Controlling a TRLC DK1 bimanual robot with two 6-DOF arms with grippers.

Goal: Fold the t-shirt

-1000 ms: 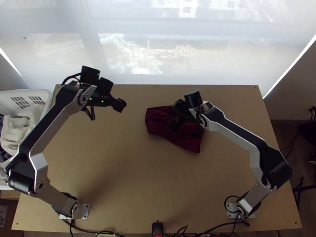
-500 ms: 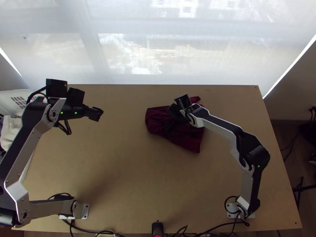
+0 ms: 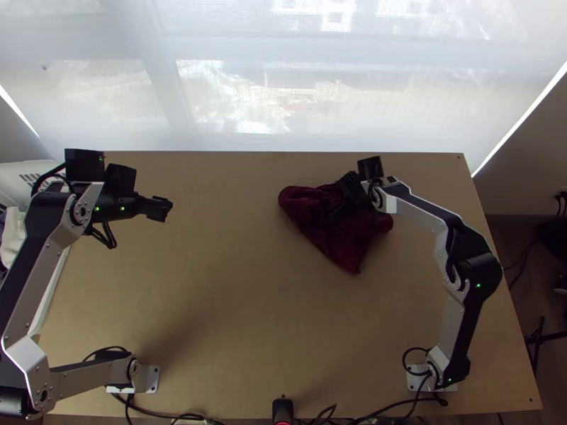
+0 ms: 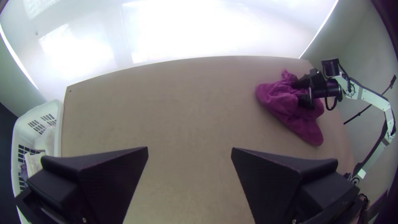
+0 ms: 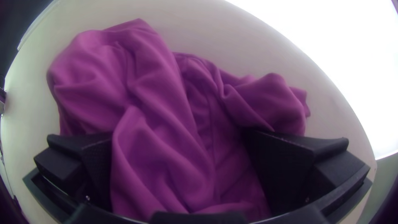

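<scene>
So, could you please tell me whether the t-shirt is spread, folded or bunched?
Bunched: the t-shirt lies in a heap of deep, uneven creases, with no flat panel or neat folded edge.

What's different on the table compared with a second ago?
The left gripper has drawn off to the left. The right gripper has shifted right, and the far part of the t-shirt has gone right too, bunching up. Its fingers stand apart with cloth between them; I can't tell whether it gripped or released anything. The shirt's near tip stayed about where it was.
</scene>
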